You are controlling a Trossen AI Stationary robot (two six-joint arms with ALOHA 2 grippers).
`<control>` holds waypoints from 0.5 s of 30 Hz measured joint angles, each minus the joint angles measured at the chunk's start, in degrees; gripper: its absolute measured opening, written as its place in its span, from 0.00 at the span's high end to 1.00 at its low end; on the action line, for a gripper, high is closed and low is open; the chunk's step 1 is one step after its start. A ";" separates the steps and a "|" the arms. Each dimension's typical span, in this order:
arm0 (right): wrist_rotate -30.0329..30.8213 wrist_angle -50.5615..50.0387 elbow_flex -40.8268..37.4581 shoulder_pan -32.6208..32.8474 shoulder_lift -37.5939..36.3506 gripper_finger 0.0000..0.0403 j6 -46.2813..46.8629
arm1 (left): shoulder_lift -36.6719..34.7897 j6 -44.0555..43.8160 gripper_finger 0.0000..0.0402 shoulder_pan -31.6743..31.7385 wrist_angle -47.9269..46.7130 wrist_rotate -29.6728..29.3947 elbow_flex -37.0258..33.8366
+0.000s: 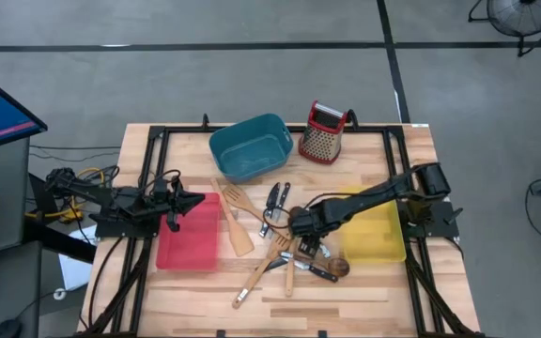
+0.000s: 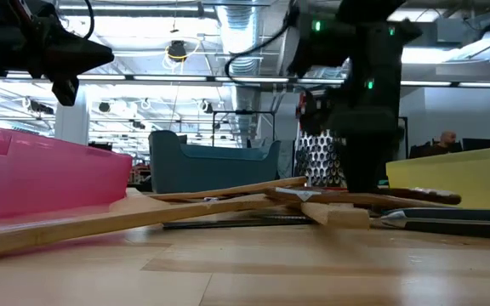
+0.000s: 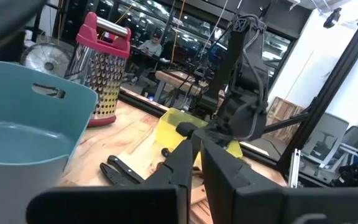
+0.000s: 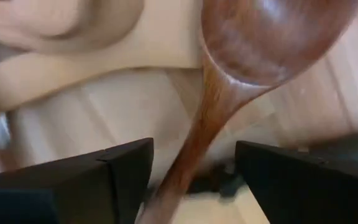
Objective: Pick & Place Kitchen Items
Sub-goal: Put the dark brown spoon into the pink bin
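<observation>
Several kitchen items lie in a loose pile on the table's middle: pale wooden spatulas and spoons (image 1: 236, 221), black-handled knives (image 1: 275, 202) and a dark wooden spoon (image 4: 229, 93). My right gripper (image 4: 194, 155) hangs low over the pile (image 1: 306, 230), pointing down and open. Its two fingers stand on either side of the dark spoon's handle (image 4: 188, 155), with a gap on each side. The spoon rests on the pale utensils and the table. My left gripper (image 1: 198, 200) waits shut above the red bin, level, with nothing between its fingers (image 3: 197, 168).
A red bin (image 1: 189, 246) stands left of the pile and a yellow bin (image 1: 374, 235) right of it, under my right arm. A teal bin (image 1: 250, 145) and a red-topped metal grater (image 1: 323, 133) stand at the far side. Bare table lies along the near edge.
</observation>
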 joint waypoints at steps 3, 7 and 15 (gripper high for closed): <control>-0.19 0.25 0.24 -0.53 0.98 0.50 0.77 | 0.00 0.07 0.92 0.00 0.04 -0.08 0.00; -0.38 1.12 0.17 -0.83 0.73 0.80 0.89 | 0.00 -0.40 0.90 0.00 0.17 -0.34 0.00; 4.39 -6.85 -0.19 -1.53 -6.35 0.88 -1.87 | 0.00 2.35 0.89 0.00 0.59 -0.92 0.01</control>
